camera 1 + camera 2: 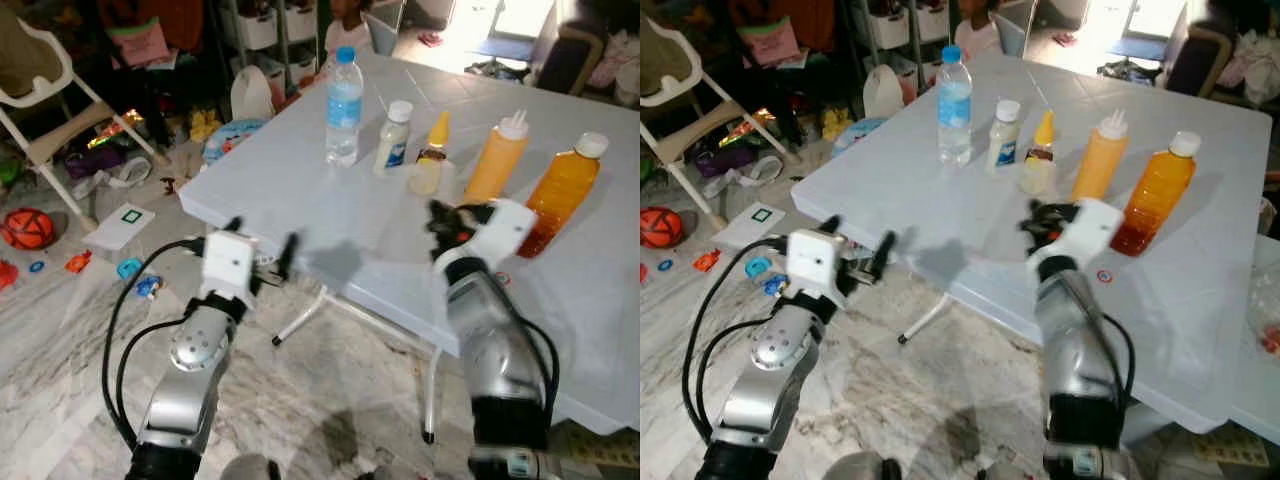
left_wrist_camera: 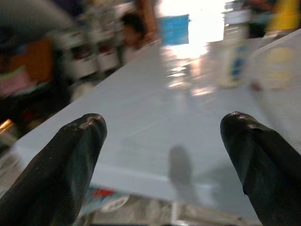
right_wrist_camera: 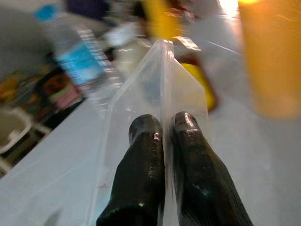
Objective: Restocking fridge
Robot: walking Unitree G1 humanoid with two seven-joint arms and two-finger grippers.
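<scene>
At the lower left of the head views the left end effector (image 1: 262, 252) hangs just off the near edge of the tabletop (image 1: 300, 190), its two black fingers (image 2: 61, 169) spread wide with nothing between them.

Across the upper middle of the frame a row of bottles stands upright on the tabletop, long axes vertical, caps up. From the left: a clear water bottle (image 1: 343, 107) with a blue cap, a small white bottle (image 1: 393, 137), a small yellow-tipped bottle (image 1: 433, 152), an orange squeeze bottle (image 1: 497, 156), and an amber bottle (image 1: 562, 191) with a white cap at the right end.

The right end effector (image 1: 440, 220) is at centre right, over the tabletop just in front of the yellow-tipped bottle and the squeeze bottle. In the right wrist view its fingers (image 3: 141, 179) are pressed together on a thin sheet of clear plastic (image 3: 155, 89) that runs edge-on away from the fingertips toward the bottles; what the sheet belongs to cannot be told.

At the far left, on the floor (image 1: 60, 300), are a white chair (image 1: 40, 100), an orange ball (image 1: 27, 228) and scattered toys.
</scene>
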